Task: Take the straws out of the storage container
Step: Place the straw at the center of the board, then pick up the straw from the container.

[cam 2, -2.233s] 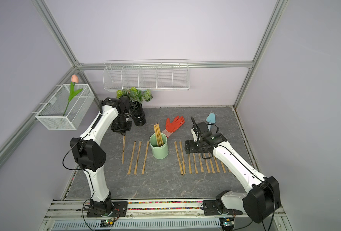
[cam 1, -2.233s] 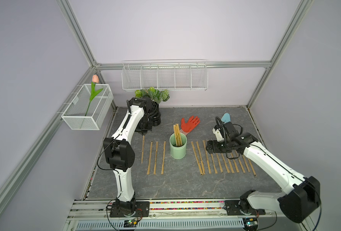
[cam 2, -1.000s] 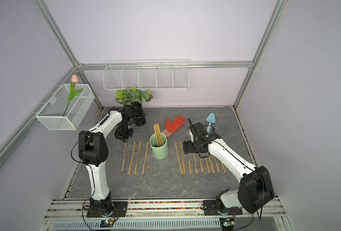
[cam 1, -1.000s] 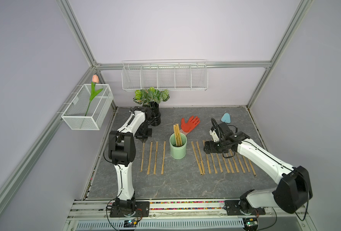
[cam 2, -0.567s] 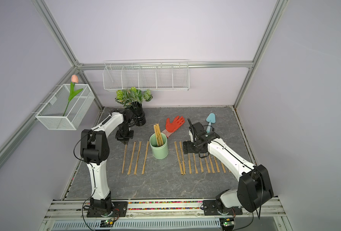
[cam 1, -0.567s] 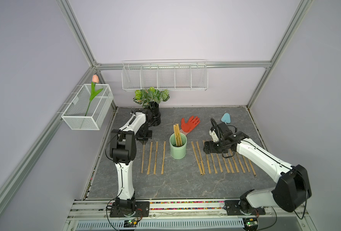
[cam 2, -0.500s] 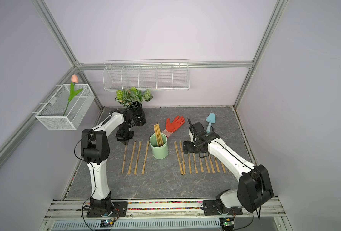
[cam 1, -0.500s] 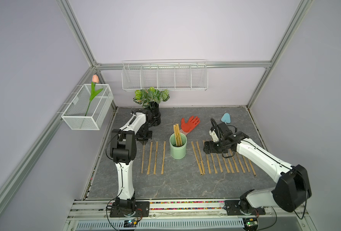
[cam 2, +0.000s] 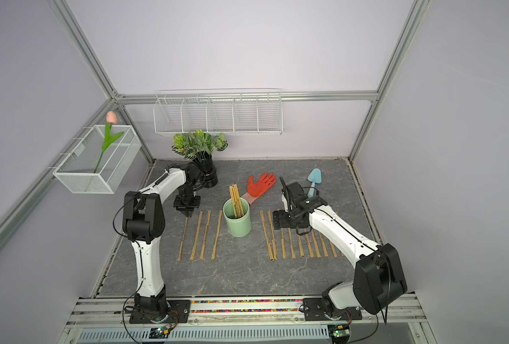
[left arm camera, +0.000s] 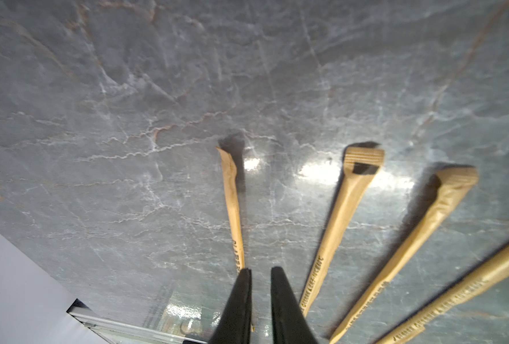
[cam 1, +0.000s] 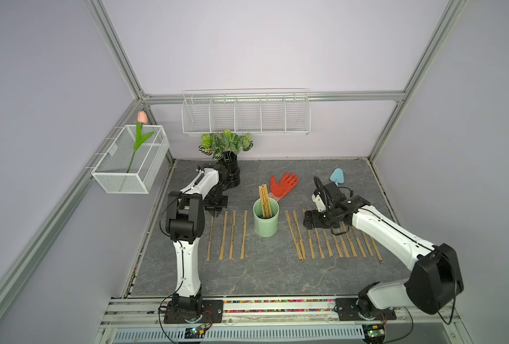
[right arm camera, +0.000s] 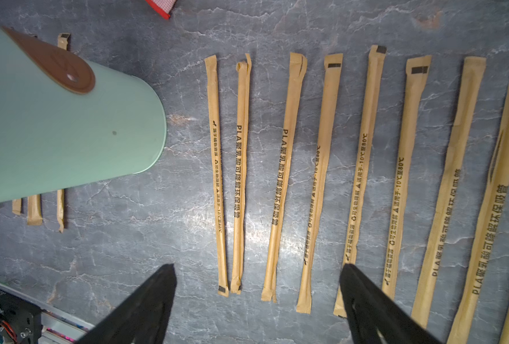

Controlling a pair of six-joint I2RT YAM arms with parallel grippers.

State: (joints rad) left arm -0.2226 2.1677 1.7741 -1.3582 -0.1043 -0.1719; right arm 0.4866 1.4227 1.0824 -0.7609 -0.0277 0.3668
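The mint-green storage container (cam 1: 265, 222) (cam 2: 237, 222) (right arm camera: 53, 125) stands mid-table with a few straws (cam 1: 264, 201) (cam 2: 236, 199) upright in it. Several straws (cam 1: 228, 235) (cam 2: 201, 235) lie in a row to its left and several more (cam 1: 333, 241) (cam 2: 301, 242) (right arm camera: 322, 178) to its right. My left gripper (cam 1: 217, 213) (cam 2: 187, 213) (left arm camera: 260, 269) points down at the far end of the leftmost straw (cam 1: 211, 235) (left arm camera: 232, 205). Its jaws are a narrow gap apart with nothing between them, and the straw lies beside one finger. My right gripper (cam 1: 316, 223) (cam 2: 284, 222) (right arm camera: 257, 265) hangs wide open over the far ends of the right row, holding nothing.
A red glove (cam 1: 283, 184) lies behind the cup and a blue trowel (cam 1: 336, 175) at the back right. A black vase with a leafy plant (cam 1: 229, 169) stands right behind the left arm. White wire baskets hang on the back wall (cam 1: 246, 114) and the left wall (cam 1: 131, 166).
The left arm has folded down, lowering its gripper and laying the leftmost straw it held on the table. The right gripper has sunk slightly and stays wide open.
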